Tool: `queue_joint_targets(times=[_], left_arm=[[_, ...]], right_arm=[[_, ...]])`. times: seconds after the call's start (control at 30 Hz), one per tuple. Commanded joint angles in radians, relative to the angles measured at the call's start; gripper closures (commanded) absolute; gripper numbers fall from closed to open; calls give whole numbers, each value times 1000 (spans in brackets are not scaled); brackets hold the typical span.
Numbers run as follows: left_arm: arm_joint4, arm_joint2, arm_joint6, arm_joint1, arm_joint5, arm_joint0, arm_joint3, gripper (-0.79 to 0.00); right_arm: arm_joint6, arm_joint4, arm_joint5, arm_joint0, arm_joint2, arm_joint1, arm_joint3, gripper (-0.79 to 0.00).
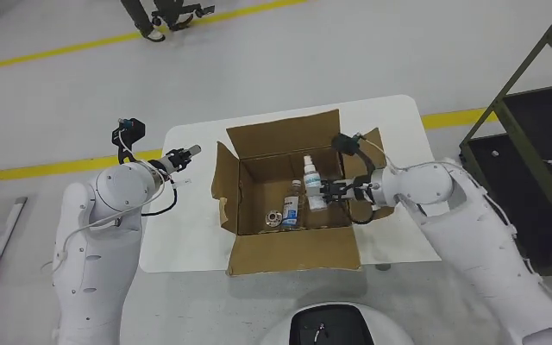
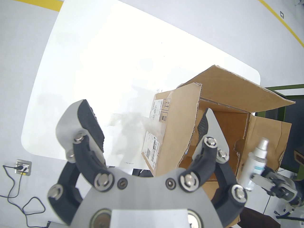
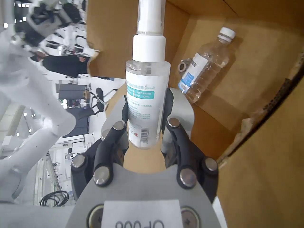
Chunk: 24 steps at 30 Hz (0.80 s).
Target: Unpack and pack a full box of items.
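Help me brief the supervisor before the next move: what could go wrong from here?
1. The right pincer grips the spray bottle low on its body, so it may tip or slip.
2. The water bottle sits close by in the box; a swing might knock it.
3. The flap beside that pincer could catch on it.

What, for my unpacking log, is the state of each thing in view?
cardboard box: open, flaps spread.
spray bottle: clear cap on, gripped by its body at the open box.
water bottle: capped, inside the box.
small metal part: inside the box, beside the water bottle.
right gripper: shut on the spray bottle.
left gripper: open, empty, beside the box.
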Motion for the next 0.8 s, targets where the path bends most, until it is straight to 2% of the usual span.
queue_joint_targets(times=[0.0,0.13,0.33,0.53,0.77], left_arm=[[0,0,0,0,0,0,0,-785],[0,0,0,0,0,0,0,-785],[0,0,0,0,0,0,0,-785],[0,0,0,0,0,0,0,-785],[0,0,0,0,0,0,0,-785]], right_arm=[[-33,-47,59,53,-85,-16,65,0],[-66,-66,141,133,-190,-51,187,0],[-69,-107,199,216,-302,-92,313,0],[-70,-109,216,262,-373,-129,414,0],[-89,-77,182,295,-420,-171,517,0]])
